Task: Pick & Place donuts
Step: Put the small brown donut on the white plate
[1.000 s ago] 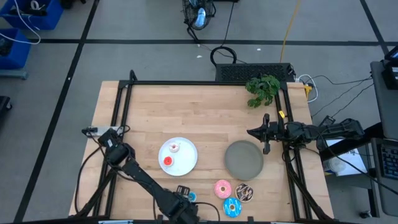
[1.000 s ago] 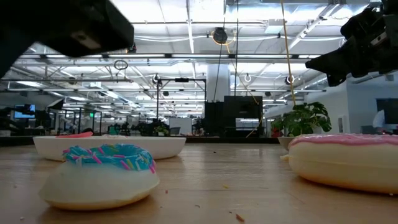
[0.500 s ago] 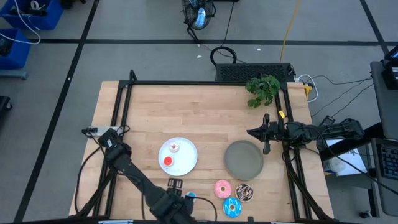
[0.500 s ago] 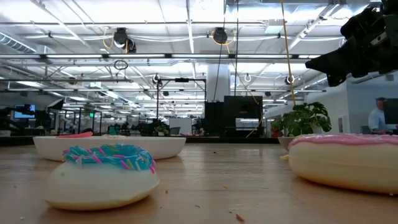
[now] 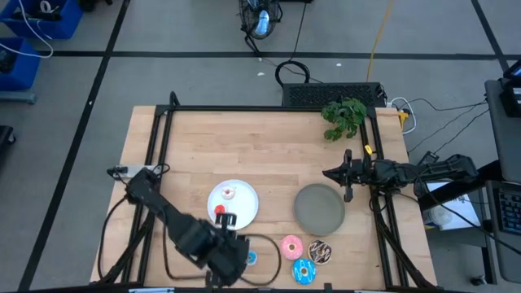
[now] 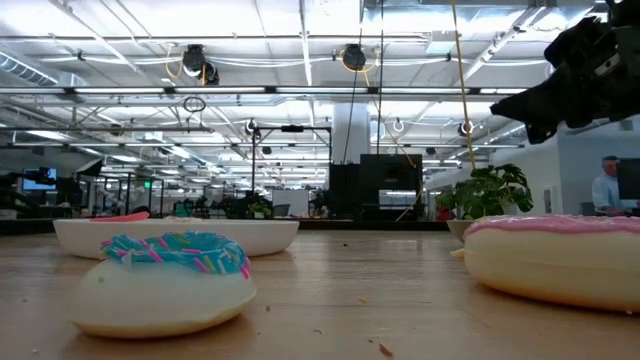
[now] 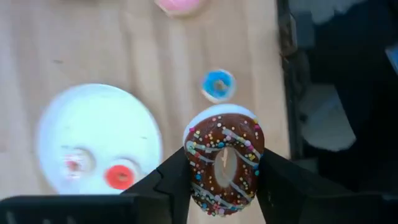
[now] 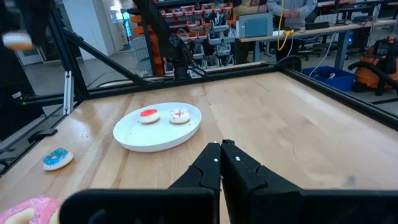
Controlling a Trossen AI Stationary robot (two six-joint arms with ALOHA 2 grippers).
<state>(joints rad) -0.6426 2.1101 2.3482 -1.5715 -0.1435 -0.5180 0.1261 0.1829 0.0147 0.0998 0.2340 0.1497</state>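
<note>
My left gripper (image 7: 224, 177) hangs near the table's front edge (image 5: 232, 248), shut on a small brown sprinkled donut (image 7: 224, 163). Below it, a small blue donut (image 5: 251, 258) lies flat on the wood. The white plate (image 5: 244, 213) carries a red donut (image 5: 219, 211) and a whitish donut (image 5: 229, 194). Three larger donuts lie flat near the front edge: a pink donut (image 5: 291, 247), a chocolate donut (image 5: 319, 252) and a blue donut (image 5: 304, 272). The grey plate (image 5: 319, 208) has nothing on it. My right gripper (image 5: 330, 172) waits shut at the table's right side. My left gripper pinches the brown donut between its two fingers, one on each side of the outer rim (image 7: 189, 163). The fingers come from above, pointing down. The donut is lifted clear of the table, tilted so its iced top faces the wrist camera.
A potted plant (image 5: 343, 118) stands at the far right corner. Black frame rails (image 5: 244, 108) run along the table's far, left and right edges. Bare wood lies between the two plates and the far rail.
My left gripper has risen from just above the table at the front edge, leaving the low view through its top. It has also shifted a little toward the white plate.
</note>
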